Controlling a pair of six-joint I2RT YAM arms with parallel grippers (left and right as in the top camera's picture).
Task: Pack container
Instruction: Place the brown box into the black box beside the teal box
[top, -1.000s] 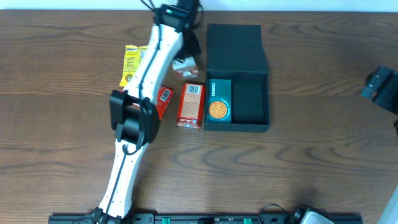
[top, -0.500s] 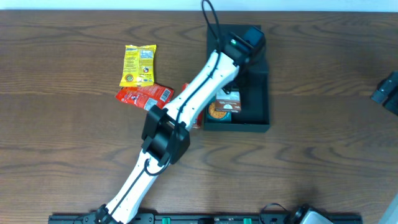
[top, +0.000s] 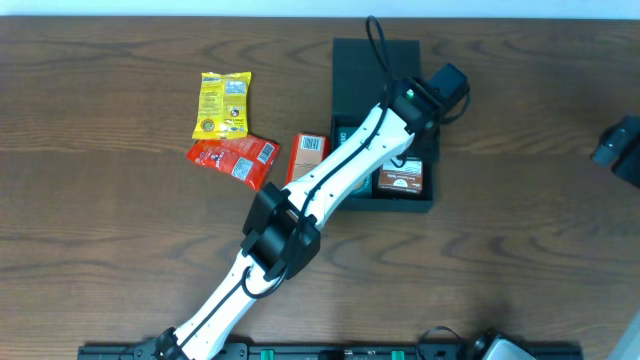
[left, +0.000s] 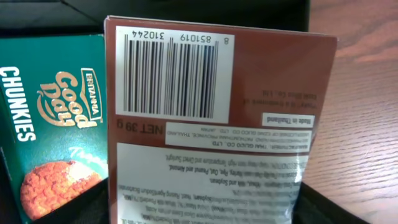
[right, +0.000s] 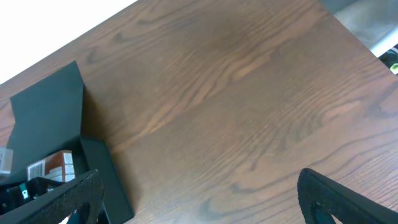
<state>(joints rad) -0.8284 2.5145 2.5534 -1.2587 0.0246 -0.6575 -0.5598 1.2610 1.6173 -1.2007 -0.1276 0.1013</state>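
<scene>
The black container lies open at the table's far middle, lid flap folded back. A teal cookie box lies in its left half. My left gripper reaches over the container, opening around a brown snack box that lies low in the right half. In the left wrist view this brown box fills the middle of the frame, barcode up, with a dark finger against each side. My right gripper hovers open over bare table to the right of the container, with nothing between its fingers.
An orange box lies just left of the container. Farther left lie a red packet and a yellow packet. The right arm sits at the table's right edge.
My left arm swung right from the loose snacks to over the container, carrying the brown box into the right half. The right arm barely moved.
</scene>
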